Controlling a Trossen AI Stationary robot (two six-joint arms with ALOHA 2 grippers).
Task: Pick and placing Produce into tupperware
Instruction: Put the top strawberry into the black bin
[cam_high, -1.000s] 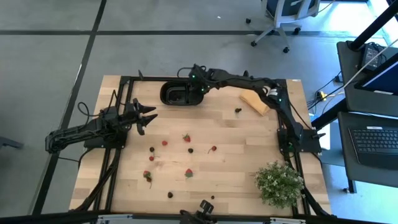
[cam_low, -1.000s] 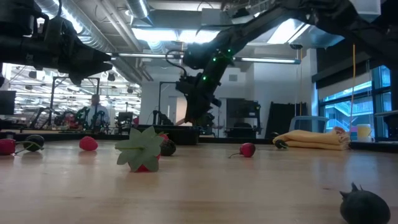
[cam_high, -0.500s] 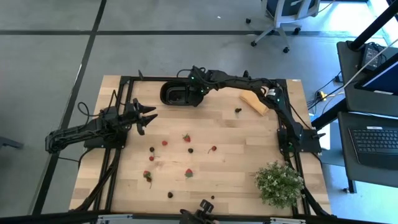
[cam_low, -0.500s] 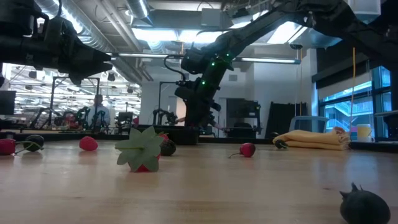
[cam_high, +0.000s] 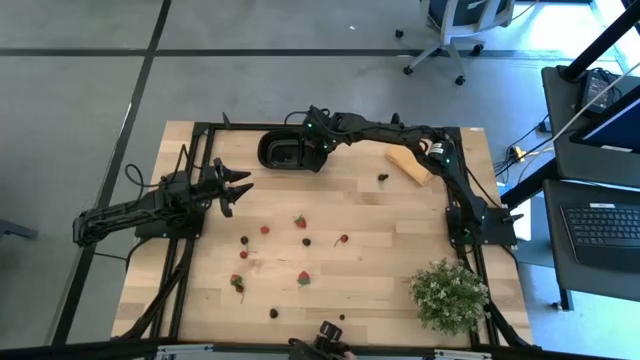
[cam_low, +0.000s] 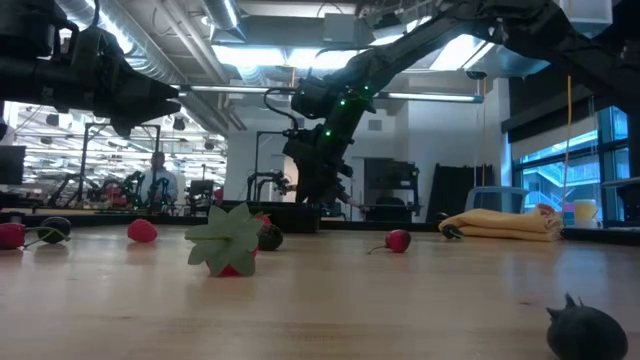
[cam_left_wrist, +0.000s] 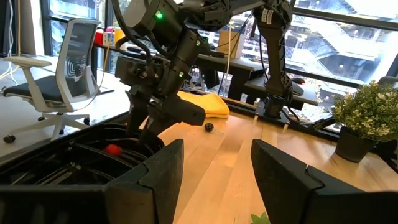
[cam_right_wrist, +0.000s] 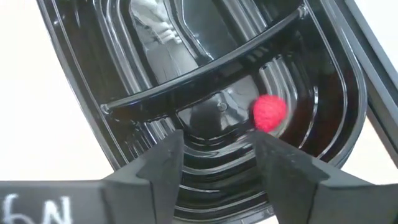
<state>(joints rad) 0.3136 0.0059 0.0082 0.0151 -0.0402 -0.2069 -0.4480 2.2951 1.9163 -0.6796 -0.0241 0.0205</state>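
The black oval tupperware (cam_high: 280, 152) stands at the table's far edge, and its two compartments show in the right wrist view (cam_right_wrist: 155, 37). One small red berry (cam_right_wrist: 269, 112) lies on the floor of one compartment; it also shows in the left wrist view (cam_left_wrist: 112, 149). My right gripper (cam_high: 322, 146) hangs open and empty just above that compartment (cam_right_wrist: 217, 140). My left gripper (cam_high: 240, 183) is open and empty above the table's left side (cam_left_wrist: 217, 146). Several red strawberries (cam_high: 299, 222) and dark berries (cam_high: 307, 241) lie scattered on the wood.
A tan pad (cam_high: 410, 165) lies at the far right, with a dark berry (cam_high: 383, 178) beside it. A leafy potted plant (cam_high: 448, 293) stands at the near right. The black arm frames run along the table's left and right edges. People show in the room beyond the table.
My right gripper has opened wider above the tupperware.
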